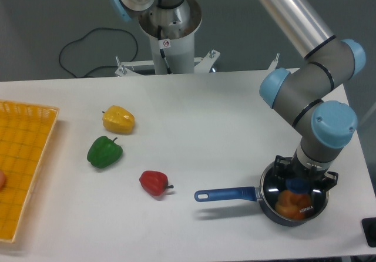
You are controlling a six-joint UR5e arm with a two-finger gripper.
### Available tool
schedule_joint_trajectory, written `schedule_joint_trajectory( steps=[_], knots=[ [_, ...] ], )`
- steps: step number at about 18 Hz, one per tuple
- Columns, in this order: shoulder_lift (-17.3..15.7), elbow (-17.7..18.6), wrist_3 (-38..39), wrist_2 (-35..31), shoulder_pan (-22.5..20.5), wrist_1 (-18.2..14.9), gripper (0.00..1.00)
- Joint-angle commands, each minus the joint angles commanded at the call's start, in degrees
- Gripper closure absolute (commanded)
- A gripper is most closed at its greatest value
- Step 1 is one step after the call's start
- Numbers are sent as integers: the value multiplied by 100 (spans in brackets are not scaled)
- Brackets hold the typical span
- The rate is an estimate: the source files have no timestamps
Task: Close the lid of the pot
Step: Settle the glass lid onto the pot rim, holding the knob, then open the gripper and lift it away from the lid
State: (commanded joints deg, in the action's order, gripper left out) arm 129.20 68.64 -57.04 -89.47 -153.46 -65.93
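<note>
A small dark pot (276, 210) with a blue handle (226, 194) stands near the table's front right corner. A glass lid (294, 198) with a blue knob (298, 184) lies over the pot's mouth, and something orange shows through it. My gripper (304, 178) points straight down over the lid, right at the knob. Its fingers show, but I cannot see whether they hold the knob.
A red pepper (154, 182), a green pepper (104, 151) and a yellow pepper (118, 119) lie left of the pot. A yellow basket (26, 156) sits at the left edge. The arm's base (170, 33) stands at the back. A dark object (370, 231) lies at the right edge.
</note>
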Motion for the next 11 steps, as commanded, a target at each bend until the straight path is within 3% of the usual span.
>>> schedule_joint_trajectory(
  steps=[2, 7, 11],
  knots=[
    [-26, 53, -9, -44, 9, 89, 1],
    [-131, 185, -9, -106, 44, 89, 1],
    [-737, 755, -210, -273, -8, 89, 0]
  ],
)
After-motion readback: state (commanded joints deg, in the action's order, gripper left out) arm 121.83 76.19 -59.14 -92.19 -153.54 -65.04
